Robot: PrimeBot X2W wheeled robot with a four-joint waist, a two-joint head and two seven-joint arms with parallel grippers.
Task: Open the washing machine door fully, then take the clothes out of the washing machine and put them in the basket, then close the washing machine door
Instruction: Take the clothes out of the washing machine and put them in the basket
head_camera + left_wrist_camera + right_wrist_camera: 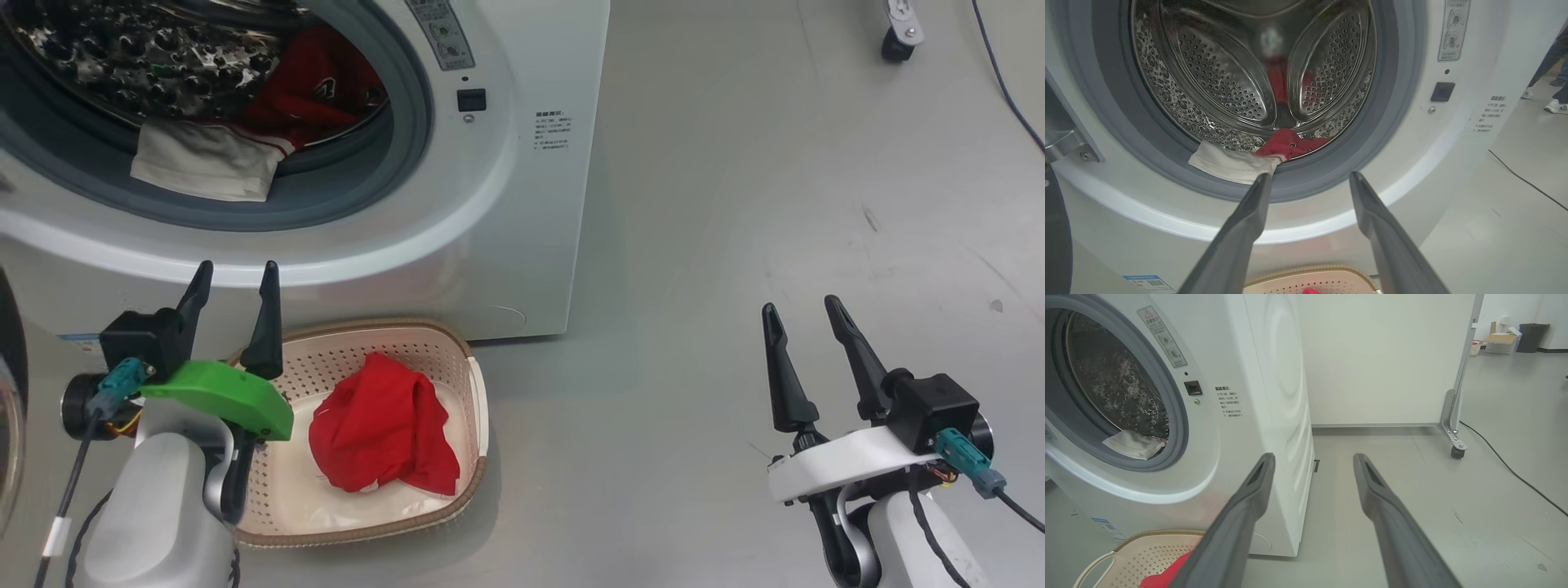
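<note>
Red fabric garment (384,425) in cream perforated basket (479,392); white garment (204,159) drapes grey gasket (343,204); left gripper (237,268), right gripper (799,305) spread, empty.

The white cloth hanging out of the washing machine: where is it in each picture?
Head view: white cloth upper left, draped over the grey gasket.
Left wrist view: left of centre, on the gasket's lower lip.
Right wrist view: far left, at the opening's bottom.
Shared landmark: the black square right of the opening.
</note>
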